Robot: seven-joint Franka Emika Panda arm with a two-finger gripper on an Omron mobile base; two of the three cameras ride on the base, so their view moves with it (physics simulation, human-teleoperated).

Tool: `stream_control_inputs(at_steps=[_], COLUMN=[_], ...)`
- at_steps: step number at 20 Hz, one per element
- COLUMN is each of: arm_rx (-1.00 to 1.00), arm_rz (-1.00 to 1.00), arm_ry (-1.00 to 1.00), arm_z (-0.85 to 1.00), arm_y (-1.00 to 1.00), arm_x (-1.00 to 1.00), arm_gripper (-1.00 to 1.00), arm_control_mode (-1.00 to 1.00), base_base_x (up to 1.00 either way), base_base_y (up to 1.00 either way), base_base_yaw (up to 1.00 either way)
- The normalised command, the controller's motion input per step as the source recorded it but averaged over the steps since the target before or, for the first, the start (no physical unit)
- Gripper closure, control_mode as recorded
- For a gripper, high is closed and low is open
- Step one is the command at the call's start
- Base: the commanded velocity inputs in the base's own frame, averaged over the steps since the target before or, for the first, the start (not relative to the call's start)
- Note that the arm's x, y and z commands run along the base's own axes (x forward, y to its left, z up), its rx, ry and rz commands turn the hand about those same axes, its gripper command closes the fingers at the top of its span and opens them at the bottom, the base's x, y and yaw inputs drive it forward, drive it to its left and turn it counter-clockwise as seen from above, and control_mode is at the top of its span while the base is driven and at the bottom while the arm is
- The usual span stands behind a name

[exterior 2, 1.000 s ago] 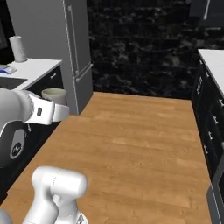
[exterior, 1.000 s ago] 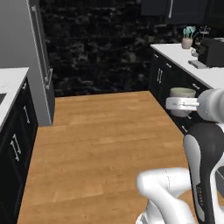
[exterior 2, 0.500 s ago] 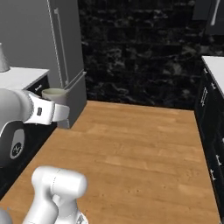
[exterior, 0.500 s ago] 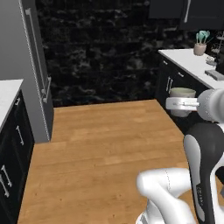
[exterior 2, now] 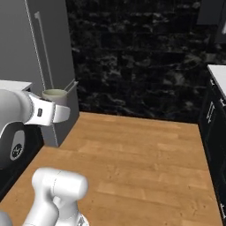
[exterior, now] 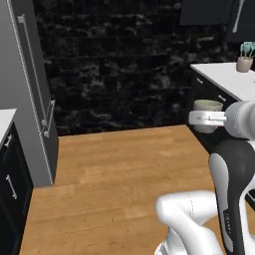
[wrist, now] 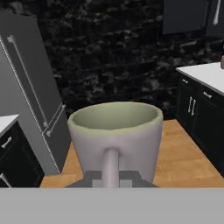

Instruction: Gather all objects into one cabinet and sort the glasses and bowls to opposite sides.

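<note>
A grey-beige mug with a pale greenish inside stands upright in the hand view, its handle facing me. My gripper is shut on that handle. From the left base view the mug is at the tips of the gripper, held high over the floor near the right-hand counter. In the right base view the mug and gripper show in front of the fridge. The black wall cabinet with its white bar handle hangs at the upper right, also seen as the cabinet.
A tall grey fridge stands on the left. A white counter over black drawers runs along the right and carries a beige utensil pot. Open wooden floor lies ahead, and a black stone wall closes the back.
The whole picture has shifted, so the base has moved: fridge and back wall look nearer, and the right counter has slid toward the edge. The mug stays in my gripper.
</note>
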Motion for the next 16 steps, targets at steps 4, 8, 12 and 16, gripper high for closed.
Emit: stream_control_inputs(at_steps=[4,8,12,16], arm_rx=[0.0,0.0,0.0,0.0], arm_rz=[0.0,0.0,0.0,0.0], arm_ry=[0.0,0.0,0.0,0.0], arm_z=[0.0,0.0,0.0,0.0], arm_y=[0.0,0.0,0.0,0.0], arm_x=[0.0,0.0,0.0,0.0], arm_gripper=[1.0,1.0,1.0,1.0], arm_control_mode=[1.0,1.0,1.0,1.0], base_base_x=[1.0,1.0,1.0,0.99], base_base_y=[0.1,0.13,0.13,0.17], base_base_yaw=[-0.02,-0.02,-0.03,-0.04])
